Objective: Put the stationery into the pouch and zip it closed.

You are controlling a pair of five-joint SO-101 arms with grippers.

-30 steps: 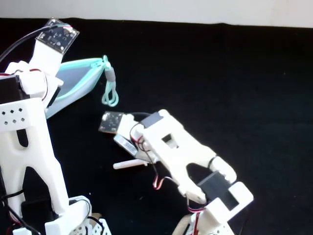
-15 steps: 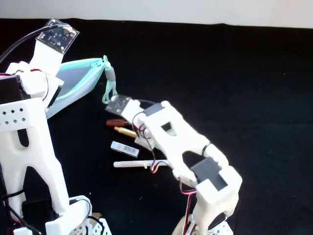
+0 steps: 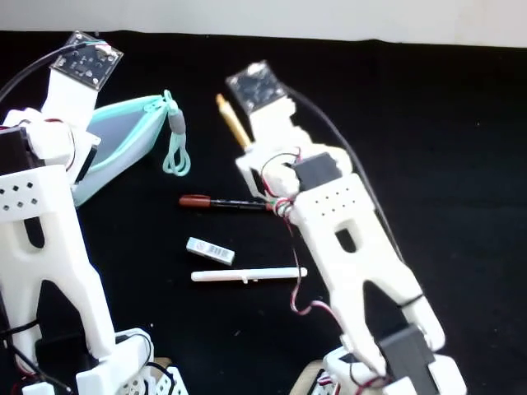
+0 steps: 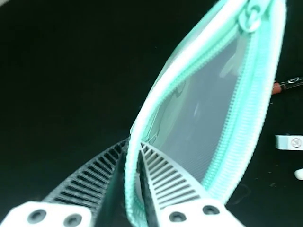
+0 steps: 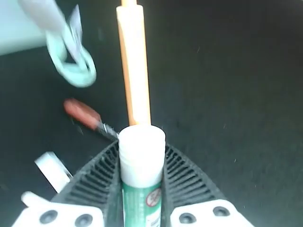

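Pouch [image 3: 123,136] gapes open, its rim pinched in the left gripper [image 4: 135,150]. Right gripper [image 5: 141,147] is clamped on an orange pencil [image 3: 232,122] just beside the pouch's zip loop [image 3: 174,152]. Red pen [image 3: 216,202], eraser [image 3: 210,250] and white stick [image 3: 247,274] lie near the pouch.

A black tabletop [image 3: 461,164] spans the work area, matte and uniform. A pale wall strip [image 3: 329,16] borders its far edge.

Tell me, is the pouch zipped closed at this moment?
No, the pouch gapes open between its two zipper rows, with the left gripper pinching one edge.
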